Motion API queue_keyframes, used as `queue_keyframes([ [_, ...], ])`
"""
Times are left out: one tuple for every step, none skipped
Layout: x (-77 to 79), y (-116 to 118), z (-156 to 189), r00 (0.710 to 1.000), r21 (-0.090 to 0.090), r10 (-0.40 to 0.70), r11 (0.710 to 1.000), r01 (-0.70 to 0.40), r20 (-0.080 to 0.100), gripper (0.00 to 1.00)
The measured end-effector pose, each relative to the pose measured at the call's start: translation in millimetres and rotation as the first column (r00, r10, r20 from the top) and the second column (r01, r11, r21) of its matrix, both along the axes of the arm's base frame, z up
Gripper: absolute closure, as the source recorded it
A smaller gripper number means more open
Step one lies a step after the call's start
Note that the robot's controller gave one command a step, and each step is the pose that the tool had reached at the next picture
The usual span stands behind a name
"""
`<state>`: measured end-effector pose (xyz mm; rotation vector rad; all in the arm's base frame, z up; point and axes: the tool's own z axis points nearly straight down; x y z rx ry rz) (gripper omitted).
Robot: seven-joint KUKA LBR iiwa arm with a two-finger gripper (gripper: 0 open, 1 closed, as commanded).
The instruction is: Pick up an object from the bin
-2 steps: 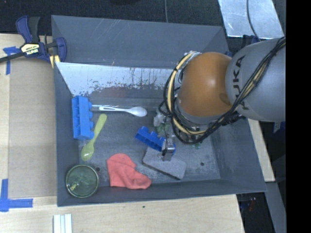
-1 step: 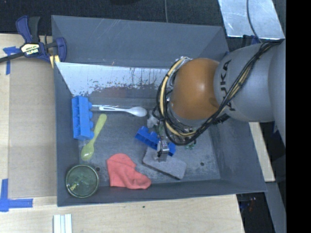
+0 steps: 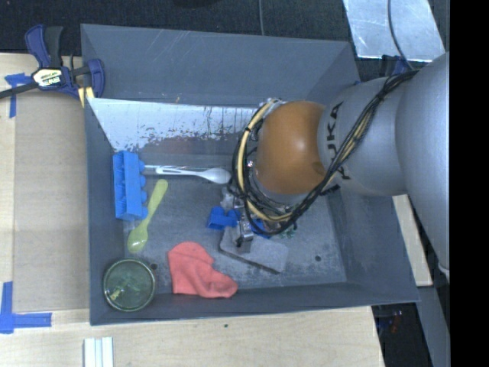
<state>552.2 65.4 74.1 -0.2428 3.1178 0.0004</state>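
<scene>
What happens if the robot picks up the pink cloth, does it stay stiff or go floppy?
The pink cloth lies crumpled in soft folds, so it would probably go floppy and dangle. It looks thin, so it is likely light. Pushed, it would more likely bunch up than roll.

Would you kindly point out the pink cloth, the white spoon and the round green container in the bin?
pink cloth [image 3: 197, 272], camera view, middle of the crumpled fabric.
white spoon [image 3: 216, 177], camera view, on its bowl.
round green container [image 3: 129, 284], camera view, centre of its top.
</scene>
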Motion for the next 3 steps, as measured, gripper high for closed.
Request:
queue_keyframes([
  [0.0,0,0,1.0,0.0,0.0,1.0,0.0,0.0,1.0],
  [3.5,0,62,1.0,-0.001,0.023,1.0,-0.023,-0.006,1.0],
  [3.2,-1,138,0.997,-0.001,0.079,0.997,-0.079,-0.007,1.0],
])
